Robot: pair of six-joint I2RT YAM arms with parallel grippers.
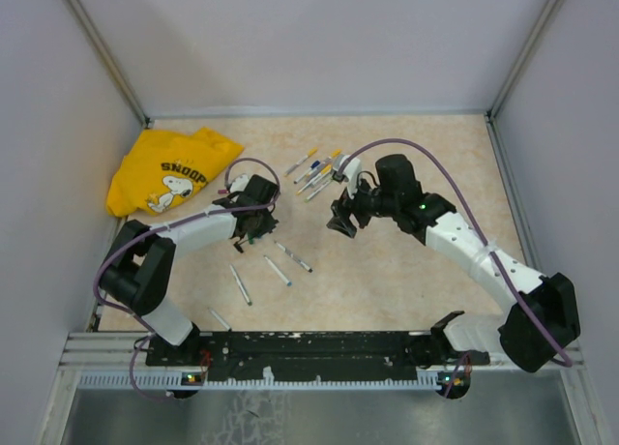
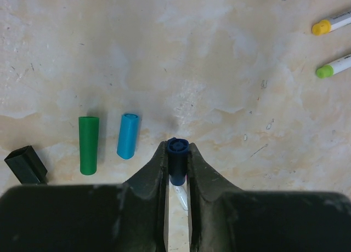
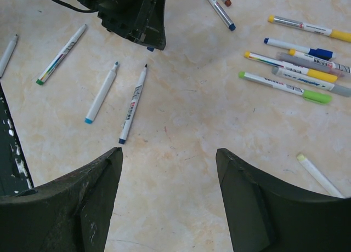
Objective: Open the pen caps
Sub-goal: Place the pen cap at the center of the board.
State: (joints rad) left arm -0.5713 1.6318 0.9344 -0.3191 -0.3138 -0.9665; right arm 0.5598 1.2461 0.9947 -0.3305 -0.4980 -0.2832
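Left gripper [image 2: 178, 147]: fingers drawn in narrow, clasping a dark blue cap [image 2: 178, 160] at their tips, one finger against each side.
Task item location: that dark blue cap sits between the left fingertips, low over the table [image 1: 387, 281], seen end-on from the wrist.
Loose caps, counted: three, lying just left of the fingers: a light blue cap [image 2: 127, 136], a green cap [image 2: 88, 145] beside it, and a black cap [image 2: 26, 164] further left, angular in outline. None touch each other.
Uncapped pens [image 3: 101, 92]: four pale barrels lying near the left gripper, apart from one another.
Right gripper [image 3: 170, 202]: jaws spread wide, nothing between them, hovering over bare table.
Capped pens [image 3: 285, 86]: a cluster on the far side of the right gripper. Caps seen: three yellow, one dark blue, one green. Pale barrels lie among them, so the full count is uncertain.
Writing on pens: printed bands on the barrels, too small to read.
Yellow shirt [image 1: 169, 169]: crumpled in the far left corner, well apart from the pens. Dark lettering reads "SNOOP" above a cartoon dog.
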